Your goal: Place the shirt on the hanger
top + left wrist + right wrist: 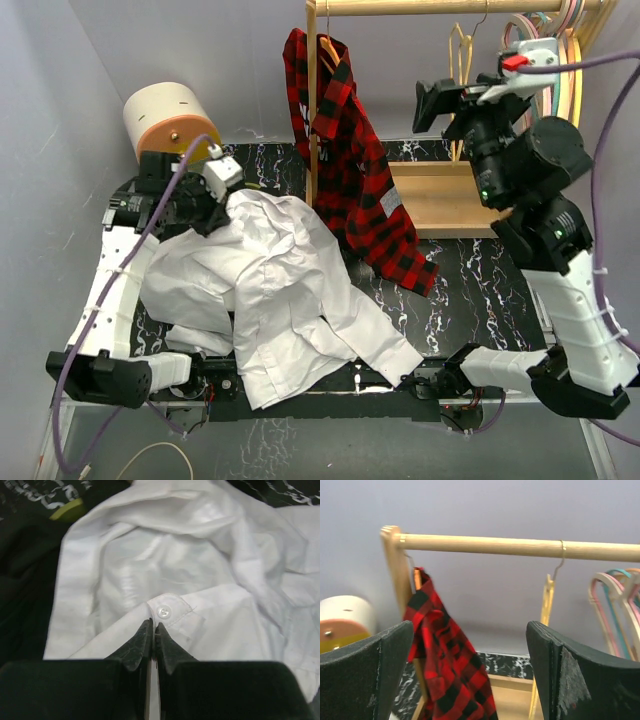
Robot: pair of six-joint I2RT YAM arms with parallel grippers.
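Observation:
The white shirt (275, 290) lies crumpled on the dark table, left of centre. My left gripper (214, 205) is at its far left edge, shut on the shirt's cloth; the left wrist view shows the fingers (135, 647) pinching the white fabric (170, 575) just below a button (163, 611). The pale yellow hanger (460, 50) hangs by its metal hook on the wooden rail (450, 7); it also shows in the right wrist view (546, 610). My right gripper (432, 100) is raised in front of the rail, open and empty, one finger partly in front of the hanger.
A red-and-black plaid shirt (355, 170) hangs at the rail's left end on its post (311, 100). Pastel hangers (560, 50) bunch at the right end. The rack's wooden base (440, 195) sits under it. A cream cylinder (165, 120) stands at the back left.

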